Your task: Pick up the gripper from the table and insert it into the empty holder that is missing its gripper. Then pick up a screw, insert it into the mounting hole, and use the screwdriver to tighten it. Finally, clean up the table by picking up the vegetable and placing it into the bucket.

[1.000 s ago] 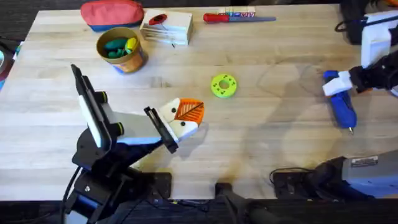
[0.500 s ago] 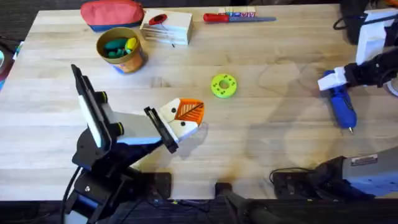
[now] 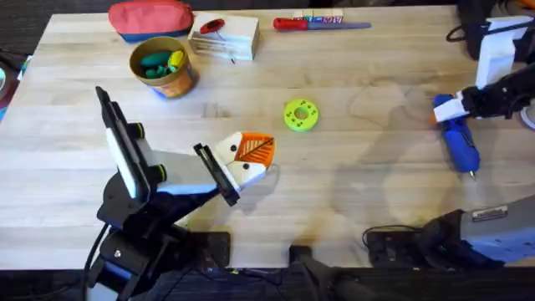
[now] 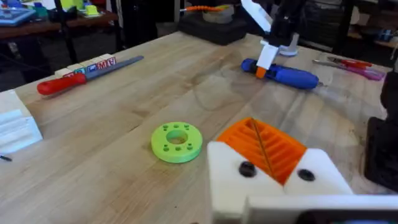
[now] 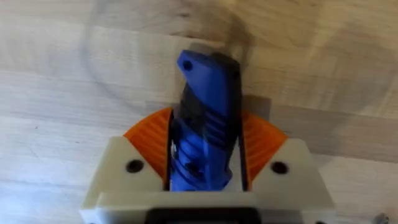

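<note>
Green-and-yellow ring point(image 3: 301, 115) mid-table; red pouch point(image 3: 150, 18), white box point(image 3: 224, 37), red-handled file point(image 3: 321, 23) along far edge.

Desk point(image 3: 359, 184): pale wood planks, visible grain, matt with slight sheen. Screwdriver point(image 5: 205, 124): bright blue plastic, smooth, ribbed along grip, thin metal bit at tip in overhead. Right claw point(image 5: 205, 165): white plastic fingers, orange ribbed pads point(image 5: 258, 140). Left claw point(image 4: 267, 155): same white plastic, orange ribbed pads, dark screw heads. Green ring point(image 4: 176, 140): matt plastic. Red pouch point(image 3: 150, 18): cloth-like. Bucket point(image 3: 180, 79): yellow-orange, smooth.
</note>
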`<state>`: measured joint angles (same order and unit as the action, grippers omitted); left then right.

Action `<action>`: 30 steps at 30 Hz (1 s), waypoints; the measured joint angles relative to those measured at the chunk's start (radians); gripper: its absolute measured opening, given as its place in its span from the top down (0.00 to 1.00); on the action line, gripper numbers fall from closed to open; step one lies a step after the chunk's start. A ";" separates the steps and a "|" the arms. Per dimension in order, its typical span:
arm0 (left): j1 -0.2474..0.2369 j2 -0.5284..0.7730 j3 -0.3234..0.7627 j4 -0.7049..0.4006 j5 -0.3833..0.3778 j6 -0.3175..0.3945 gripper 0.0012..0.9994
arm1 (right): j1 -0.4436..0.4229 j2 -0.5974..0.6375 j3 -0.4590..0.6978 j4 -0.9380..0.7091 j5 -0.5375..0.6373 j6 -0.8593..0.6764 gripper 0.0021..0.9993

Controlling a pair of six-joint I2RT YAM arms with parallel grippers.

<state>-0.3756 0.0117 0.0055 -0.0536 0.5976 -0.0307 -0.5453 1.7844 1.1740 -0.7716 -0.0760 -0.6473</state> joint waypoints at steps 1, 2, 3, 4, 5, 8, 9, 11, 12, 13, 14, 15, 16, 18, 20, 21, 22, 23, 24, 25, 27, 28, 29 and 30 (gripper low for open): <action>0.000 0.000 0.000 0.000 0.000 0.000 0.98 | 0.000 0.000 0.000 0.002 0.000 -0.001 0.53; 0.000 0.000 0.000 0.000 0.000 0.000 0.98 | 0.000 0.000 0.000 0.004 0.001 -0.003 0.62; 0.000 0.000 0.000 0.000 0.000 0.000 0.98 | 0.000 0.000 0.000 0.006 0.001 -0.005 0.71; 0.000 0.000 0.000 0.000 0.000 0.000 0.98 | 0.000 0.000 0.000 0.006 0.002 -0.010 0.84; 0.000 0.000 0.000 0.000 0.000 0.000 0.98 | 0.000 0.000 0.000 0.005 0.004 -0.011 0.94; 0.000 0.000 0.000 0.000 0.000 0.000 0.98 | 0.001 0.000 0.000 -0.002 -0.002 -0.004 0.98; 0.000 0.000 0.000 0.000 0.000 0.000 0.98 | 0.002 0.000 0.000 -0.003 -0.001 -0.005 0.98; 0.000 0.000 0.000 0.000 0.000 0.000 0.98 | 0.002 0.000 0.000 -0.009 -0.001 -0.004 0.98; 0.000 0.000 0.000 0.000 0.000 0.000 0.98 | 0.002 0.000 0.001 -0.020 -0.001 -0.001 0.98; 0.000 0.000 0.000 0.000 0.000 0.000 0.98 | 0.002 0.000 0.003 -0.033 -0.001 0.006 0.98; 0.000 0.000 0.000 0.001 0.000 0.000 0.98 | 0.002 0.000 0.005 -0.046 0.000 0.019 0.98; 0.000 0.000 0.000 0.001 0.000 0.000 0.98 | 0.002 0.000 0.009 -0.057 0.000 0.032 0.98; 0.000 0.000 0.000 0.001 0.000 0.000 0.98 | 0.002 0.000 0.019 -0.073 0.000 0.051 0.98; 0.000 0.000 0.000 0.001 0.000 0.000 0.98 | 0.002 -0.004 0.043 -0.097 0.000 0.087 0.99; 0.000 0.000 0.000 0.001 0.000 0.000 0.98 | 0.006 -0.028 0.062 -0.105 0.000 0.121 0.99; 0.000 0.000 0.000 0.001 0.000 0.000 0.98 | 0.009 -0.050 0.066 -0.105 0.000 0.135 0.99; 0.000 0.000 0.000 0.001 0.000 0.000 0.98 | 0.014 -0.081 0.069 -0.102 0.000 0.151 0.99; 0.000 0.000 0.000 0.001 0.000 0.000 0.98 | 0.021 -0.119 0.070 -0.095 0.000 0.166 0.99; 0.000 0.000 0.000 0.001 0.000 0.000 0.98 | 0.029 -0.160 0.071 -0.088 0.000 0.183 0.99; 0.000 0.000 0.000 0.001 0.000 0.000 0.98 | 0.037 -0.202 0.074 -0.078 0.000 0.202 0.99; 0.000 0.000 0.000 0.001 0.000 0.000 0.98 | 0.056 -0.285 0.078 -0.055 -0.001 0.239 0.99; 0.000 0.000 0.000 0.001 0.000 0.000 0.98 | 0.069 -0.332 0.083 -0.046 -0.001 0.260 0.99; 0.000 0.000 0.000 0.001 0.000 0.000 0.98 | 0.080 -0.368 0.087 -0.041 -0.001 0.276 0.99; 0.000 0.000 0.000 0.001 0.000 0.000 0.98 | 0.093 -0.406 0.090 -0.037 -0.001 0.290 0.99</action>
<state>-0.3756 0.0120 0.0055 -0.0528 0.5976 -0.0307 -0.4525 1.3786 1.2640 -0.8089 -0.0774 -0.3569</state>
